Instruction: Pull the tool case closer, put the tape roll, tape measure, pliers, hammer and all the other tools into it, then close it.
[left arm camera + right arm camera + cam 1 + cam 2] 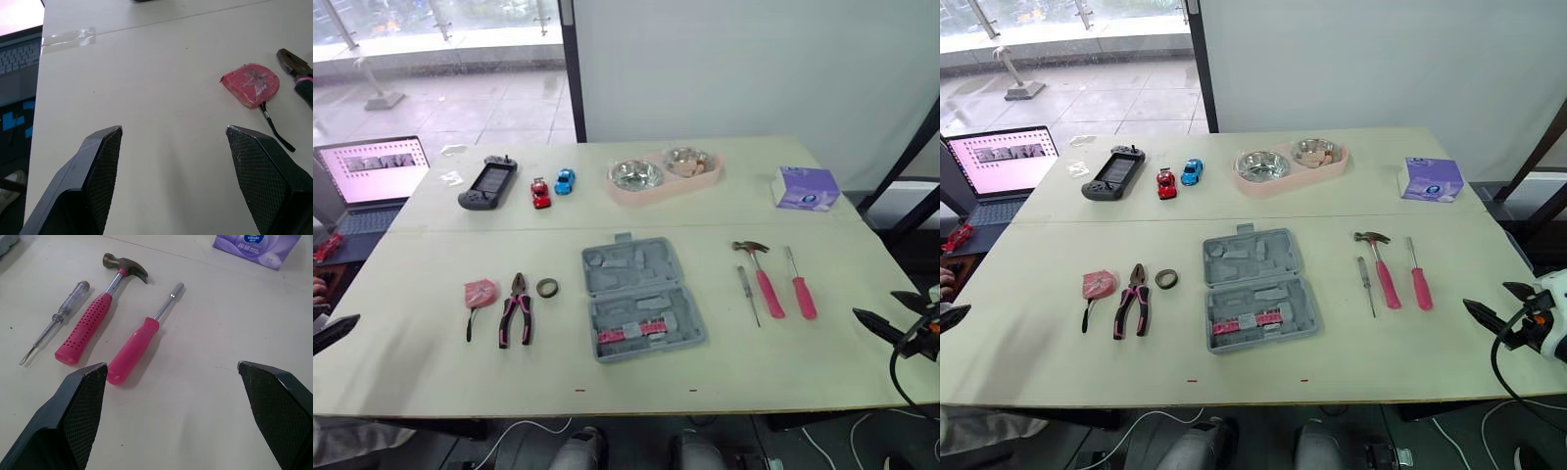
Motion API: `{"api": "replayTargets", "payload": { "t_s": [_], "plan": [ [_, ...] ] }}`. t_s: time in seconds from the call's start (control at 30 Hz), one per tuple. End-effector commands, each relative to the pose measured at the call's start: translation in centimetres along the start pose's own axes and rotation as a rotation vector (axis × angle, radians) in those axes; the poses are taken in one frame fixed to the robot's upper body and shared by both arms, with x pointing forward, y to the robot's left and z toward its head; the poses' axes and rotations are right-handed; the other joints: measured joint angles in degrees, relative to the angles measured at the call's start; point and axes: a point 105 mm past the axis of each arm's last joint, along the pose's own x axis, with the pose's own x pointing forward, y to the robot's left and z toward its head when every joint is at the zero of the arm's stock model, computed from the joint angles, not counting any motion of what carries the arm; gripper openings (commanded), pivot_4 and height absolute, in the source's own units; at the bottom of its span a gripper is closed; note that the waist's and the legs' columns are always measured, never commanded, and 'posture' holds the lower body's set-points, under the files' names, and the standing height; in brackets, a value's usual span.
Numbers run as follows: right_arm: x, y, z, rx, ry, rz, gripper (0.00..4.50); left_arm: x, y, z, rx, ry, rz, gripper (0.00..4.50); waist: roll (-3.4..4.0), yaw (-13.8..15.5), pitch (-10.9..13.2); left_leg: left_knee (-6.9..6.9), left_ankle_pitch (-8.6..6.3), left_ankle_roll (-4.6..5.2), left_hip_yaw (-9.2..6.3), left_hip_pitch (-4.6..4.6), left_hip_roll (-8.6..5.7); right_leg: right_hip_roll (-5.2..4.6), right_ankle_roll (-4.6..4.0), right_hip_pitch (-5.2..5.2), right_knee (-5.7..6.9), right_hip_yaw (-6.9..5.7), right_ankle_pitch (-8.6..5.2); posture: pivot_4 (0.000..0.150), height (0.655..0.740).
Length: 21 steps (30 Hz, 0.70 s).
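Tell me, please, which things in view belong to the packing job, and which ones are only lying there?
For the job: tool case, tape roll, tape measure, pliers, hammer, pink screwdriver, tester screwdriver.

Lying about: game console, red toy car, blue toy car, double bowl, tissue box, laptop.

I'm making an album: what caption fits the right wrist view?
Open right gripper facing a pink-handled hammer, nut driver and slim tester screwdriver, purple tissue box beyond.

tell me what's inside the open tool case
The tool case lies open: grey moulded slots, mostly empty, with a pink row of small pieces in the near half. Nothing covers it.
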Motion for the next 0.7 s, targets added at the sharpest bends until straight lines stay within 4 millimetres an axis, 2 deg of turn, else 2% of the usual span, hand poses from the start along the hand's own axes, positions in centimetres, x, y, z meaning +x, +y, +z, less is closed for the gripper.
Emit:
{"api": "replayTargets", "payload": {
  "t_s": [0.03, 0.33, 0.43, 0.5, 0.53, 0.57, 0.67, 0.7],
  "plan": [
    [-0.5, -0.7, 1.4, -0.033, -0.044, -0.028, 4.48, -0.4, 0.6, 1.0, 0.071, 0.023, 0.017, 3.56, 0.00, 0.04, 0.00, 0.00, 0.00, 0.00, 0.01, 0.01, 0.00, 0.00, 0.00, 0.00, 0.00, 0.01, 0.00, 0.150, 0.7233],
    [-0.3, -0.1, 1.6, -0.036, -0.048, -0.013, 4.48, 0.1, 0.4, 1.1, 0.050, 0.000, 0.004, 3.56, -0.01, 0.07, 0.00, 0.00, 0.00, 0.00, 0.03, 0.06, 0.00, 0.00, 0.00, 0.05, 0.02, 0.03, 0.00, 0.150, 0.7233],
    [0.4, 1.2, 3.3, -0.012, -0.110, 0.023, 4.48, 1.0, -0.6, 1.3, 0.054, -0.022, -0.039, 3.56, -0.01, -0.01, 0.00, 0.00, 0.00, 0.00, 0.03, 0.06, 0.01, 0.00, 0.01, 0.06, 0.04, 0.04, 0.00, 0.150, 0.7233],
    [1.1, 2.8, 4.6, -0.013, -0.140, 0.073, 4.48, 2.3, -2.2, 1.9, 0.043, -0.066, -0.096, 3.56, 0.05, 0.04, -0.03, 0.01, 0.00, 0.00, 0.04, 0.07, 0.03, 0.01, 0.01, 0.26, 0.07, 0.08, 0.00, 0.150, 0.7233],
    [1.3, 3.5, 5.1, -0.015, -0.144, 0.096, 4.48, 3.0, -3.2, 2.4, 0.039, -0.087, -0.131, 3.56, 0.07, 0.09, -0.05, 0.01, 0.00, 0.00, 0.04, 0.08, 0.03, 0.00, 0.01, 0.27, 0.07, 0.10, 0.00, 0.150, 0.7233],
    [1.8, 4.8, 5.8, -0.014, -0.158, 0.138, 4.48, 4.3, -5.2, 2.9, 0.028, -0.125, -0.184, 3.56, 0.07, 0.10, -0.04, 0.02, 0.00, 0.00, 0.05, 0.09, 0.03, 0.00, 0.01, 0.28, 0.08, 0.12, 0.00, 0.150, 0.7233],
    [3.9, 9.7, 8.1, -0.022, -0.193, 0.309, 4.48, 8.7, -13.0, 4.4, 0.001, -0.214, -0.324, 3.56, 0.06, 0.33, -0.06, 0.06, 0.00, 0.01, 0.08, 0.08, 0.02, -0.03, 0.01, 0.33, 0.05, 0.27, 0.00, 0.150, 0.7233],
    [4.8, 11.2, 8.4, -0.050, -0.176, 0.354, 4.24, 9.9, -15.0, 4.7, -0.020, -0.225, -0.341, 3.56, 0.05, 0.35, -0.06, 0.13, 0.00, 0.01, 0.09, 0.08, 0.03, -0.04, 0.00, 0.37, 0.04, 0.29, 0.01, 0.150, 0.7233]
  ]
}}
